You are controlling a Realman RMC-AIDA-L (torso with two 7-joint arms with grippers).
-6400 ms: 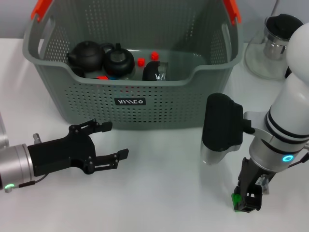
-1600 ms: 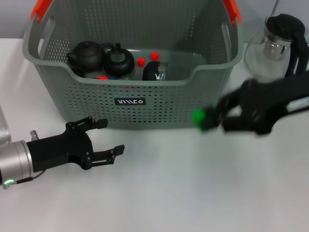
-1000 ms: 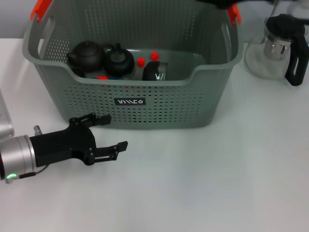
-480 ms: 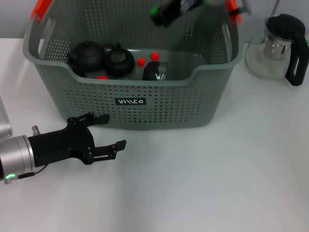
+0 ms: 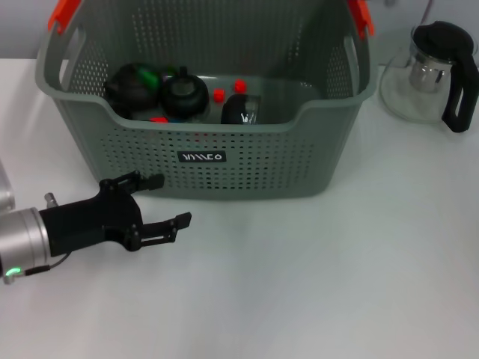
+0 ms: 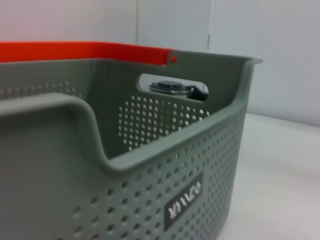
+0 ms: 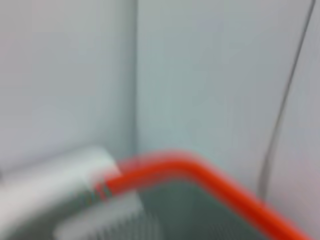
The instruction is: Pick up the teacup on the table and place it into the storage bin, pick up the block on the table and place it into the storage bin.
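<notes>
Grey-green perforated plastic forms the storage bin (image 5: 202, 142) at the tabletop's far edge; inside it, a green block (image 5: 152, 75) is falling past a dark teapot (image 5: 133, 84) in the bin's far-left corner, beside a second dark pot (image 5: 185, 93), red pieces (image 5: 218, 95) and what may be the teacup (image 5: 241, 110). The left gripper (image 5: 159, 200), fingers spread and empty, hovers just beside the bin's front wall near the label (image 5: 201, 157). The right gripper is out of sight. Risk, as judged: a forward drift of the left arm could nudge the bin toward the glass teapot (image 5: 432, 71) at the far-right corner
</notes>
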